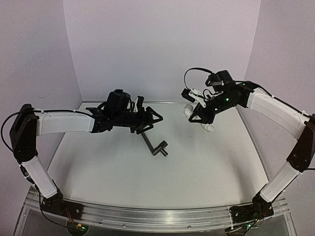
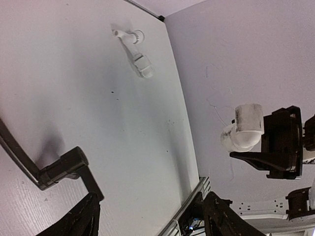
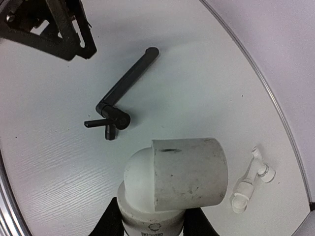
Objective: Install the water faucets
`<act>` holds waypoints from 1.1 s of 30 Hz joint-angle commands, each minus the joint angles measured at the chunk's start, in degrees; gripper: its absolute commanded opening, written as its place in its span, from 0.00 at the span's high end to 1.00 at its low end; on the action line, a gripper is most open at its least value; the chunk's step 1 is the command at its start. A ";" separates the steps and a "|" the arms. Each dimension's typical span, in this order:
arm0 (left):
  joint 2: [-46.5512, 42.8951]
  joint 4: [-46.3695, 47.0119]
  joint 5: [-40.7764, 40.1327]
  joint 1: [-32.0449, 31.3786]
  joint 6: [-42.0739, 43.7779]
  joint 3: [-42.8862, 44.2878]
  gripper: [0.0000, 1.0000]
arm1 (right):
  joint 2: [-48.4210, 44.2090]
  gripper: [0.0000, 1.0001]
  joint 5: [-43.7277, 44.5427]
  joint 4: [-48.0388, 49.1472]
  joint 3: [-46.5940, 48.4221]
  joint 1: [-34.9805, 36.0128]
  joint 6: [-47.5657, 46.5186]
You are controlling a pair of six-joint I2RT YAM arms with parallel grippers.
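The chief risk is judged to lie with the white plastic elbow pipe fitting (image 3: 177, 179). It is gripped only by its lower socket in the right jaws and is carried in the air, beyond and to the right of the slim dark grey L-shaped faucet (image 1: 155, 145). Smooth round plastic can be twisted out of so short a hold, so a drop onto the white desk (image 1: 123, 182) could be caused by any sideways push when the parts are mated.

A second risk is seen at the left jaws, which are set wide with nothing between them. They are held above the spout end of the faucet and are not touching it. The faucet lies flat on the desk, with its short body and handle on the side towards the arm bases. If the thin spout were pinched off-centre, the faucet could be pivoted or skidded away rather than lifted.

A small white tap-shaped plastic fitting (image 3: 250, 183) lies on the desk to the right of the faucet, close under the right jaws, and could be knocked aside on a descent. Both wrists are brought near each other over the faucet, so contact between them is also possible.

The left arm (image 1: 64, 123) is stretched low and almost level from the left of the faucet. The right arm (image 1: 273, 110) is raised and bent, and its wrist is tipped down towards the faucet.
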 commanded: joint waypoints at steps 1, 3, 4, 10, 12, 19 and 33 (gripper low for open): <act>-1.95 -1.86 3.72 -3.07 4.13 6.98 0.29 | -0.03 0.85 -3.20 -0.31 2.28 2.38 1.43; -1.81 -1.86 3.49 -3.70 4.17 7.87 0.29 | -0.30 0.85 -3.15 0.01 2.31 3.50 1.63; -1.87 -1.50 3.54 -3.89 4.11 8.07 0.29 | -0.50 0.85 -3.08 0.22 2.16 4.13 1.67; -0.20 -0.76 5.38 -4.56 2.58 9.59 0.28 | -1.70 0.85 -3.46 1.51 1.86 6.76 2.43; 0.58 -0.57 5.92 -4.86 2.44 10.10 0.28 | -1.57 0.85 -3.00 1.72 1.87 7.67 2.49; 1.08 -0.30 5.94 -5.62 2.86 10.77 0.30 | -0.79 0.85 0.22 2.28 1.45 10.52 2.48; 3.37 0.51 7.46 -6.55 2.38 11.65 0.57 | -0.06 0.84 0.38 4.50 2.51 10.86 3.61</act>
